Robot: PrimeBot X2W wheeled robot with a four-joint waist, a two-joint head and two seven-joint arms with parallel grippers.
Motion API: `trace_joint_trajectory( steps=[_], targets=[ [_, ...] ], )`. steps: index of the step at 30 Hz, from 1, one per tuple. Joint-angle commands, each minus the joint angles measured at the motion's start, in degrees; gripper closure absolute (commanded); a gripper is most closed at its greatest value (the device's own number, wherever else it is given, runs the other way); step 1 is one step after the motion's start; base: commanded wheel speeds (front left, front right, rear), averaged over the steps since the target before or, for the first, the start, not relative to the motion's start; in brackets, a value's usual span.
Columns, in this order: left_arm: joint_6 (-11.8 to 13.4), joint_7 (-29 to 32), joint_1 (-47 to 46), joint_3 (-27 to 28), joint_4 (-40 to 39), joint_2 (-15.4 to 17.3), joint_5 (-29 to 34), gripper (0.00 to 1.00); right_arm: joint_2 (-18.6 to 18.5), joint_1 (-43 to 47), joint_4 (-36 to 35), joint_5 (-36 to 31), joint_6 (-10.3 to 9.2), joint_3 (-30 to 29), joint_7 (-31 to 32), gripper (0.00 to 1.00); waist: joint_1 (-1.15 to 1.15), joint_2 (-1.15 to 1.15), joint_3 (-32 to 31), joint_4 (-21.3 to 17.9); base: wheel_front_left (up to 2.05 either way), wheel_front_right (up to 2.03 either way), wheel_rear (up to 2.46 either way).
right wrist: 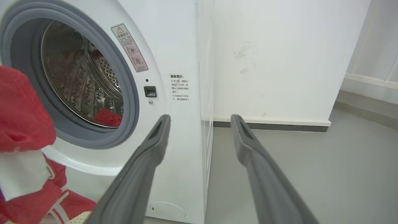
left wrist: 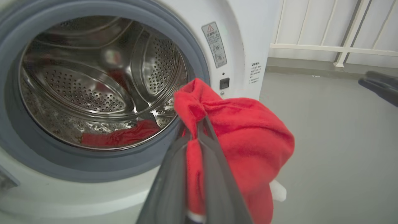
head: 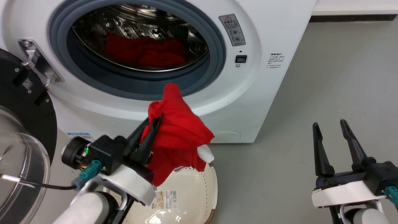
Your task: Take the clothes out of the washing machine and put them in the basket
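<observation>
Head view: left gripper (head: 154, 119) clamped on a bunched fold of the red jersey (head: 178, 130), which hangs in front of the washing machine (head: 248, 93) and over the basket (head: 199, 193), lower hem just above its floor. Right gripper (head: 329, 123) spread apart, nothing in it, over bare floor well to the right. Open door (head: 18, 102) at left. Second red garment (head: 146, 51) lies in the drum; left wrist view shows it (left wrist: 121, 135) low at the drum front. Right wrist view shows the jersey's white panel and striped trim (right wrist: 25, 174). Writing: warning sticker (head: 232, 29) with red triangle, text too small; Chinese notice (right wrist: 179, 88) not legible; basket sticker (head: 164, 199) carries a barcode.
</observation>
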Motion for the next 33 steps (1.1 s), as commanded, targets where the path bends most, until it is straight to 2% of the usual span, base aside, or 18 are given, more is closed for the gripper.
trace_joint_trajectory(
  steps=[1, 8, 17, 26, 33],
  targets=[
    [-0.3, -1.1, 1.1, -0.4, 1.6, -0.9, -0.5, 1.00, 0.1, -0.9, -0.3, -0.2, -0.04, -0.1, -0.1, 0.00, 0.00, 0.00, 1.6, -0.1, 0.00, 0.00, 0.00],
    [-2.1, -3.5, 1.9, -2.7, 11.2, -3.4, -1.1, 1.00, 0.1, -3.1, -0.8, -0.7, -0.04, -0.7, -0.1, 0.00, 0.00, 0.00, 6.3, -0.5, 0.00, 0.00, 0.00],
    [-7.3, -8.3, -2.6, -4.0, 32.2, -9.0, -3.4, 1.00, 0.1, -8.2, -2.0, -0.2, -0.04, -1.0, -0.1, 0.00, 0.00, 0.00, 15.9, -2.4, 0.00, 0.00, 0.00],
    [-11.8, -10.5, -13.2, -4.0, 53.0, -13.6, -3.6, 1.00, 0.1, -13.5, -3.3, 1.2, -0.04, -1.5, -0.1, 0.00, 0.00, 0.00, 26.6, -4.5, 0.00, 0.00, 0.00],
    [-13.6, -10.4, -22.8, -5.6, 66.6, -16.8, -2.6, 1.00, 0.1, -16.5, -4.6, 1.9, -0.04, -2.0, -0.1, 0.00, 0.00, 0.00, 34.2, -5.1, 0.00, 0.00, 0.00]
  ],
)
